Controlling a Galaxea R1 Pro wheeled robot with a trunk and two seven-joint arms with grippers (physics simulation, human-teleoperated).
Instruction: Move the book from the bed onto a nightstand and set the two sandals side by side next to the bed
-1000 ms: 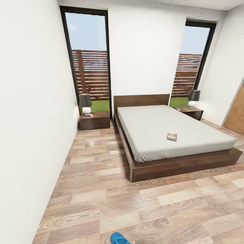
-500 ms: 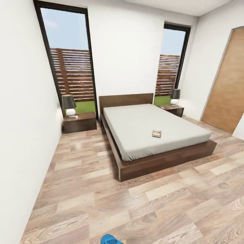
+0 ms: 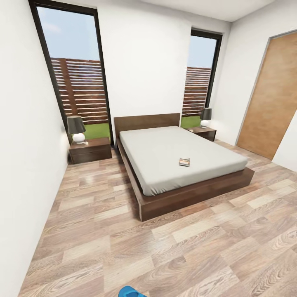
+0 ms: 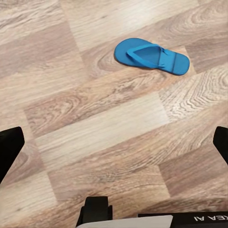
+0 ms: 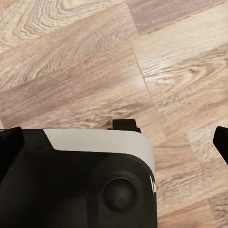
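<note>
The bed (image 3: 177,156) with its pale mattress and dark frame stands against the far wall of the bedroom. The book (image 3: 184,161) lies flat on the mattress near its foot end. A nightstand (image 3: 90,149) with a lamp is left of the bed, and another nightstand (image 3: 201,132) is at its far right. One blue sandal (image 3: 131,292) peeks in at the head view's lower edge. In the left wrist view, that sandal (image 4: 152,56) lies flat on the planks, well ahead of my open left gripper (image 4: 114,147). My right gripper (image 5: 114,147) hangs open over the floor, holding nothing.
A wooden door (image 3: 270,111) is in the right wall. Two tall windows (image 3: 76,70) flank the headboard. White walls close in on the left. Wide wood-plank floor (image 3: 123,231) lies between me and the bed. My white and black base (image 5: 90,180) sits under the right gripper.
The whole head view has shifted leftward, so the camera has turned right and more of the door has come into sight. The bed, book and sandal have not moved.
</note>
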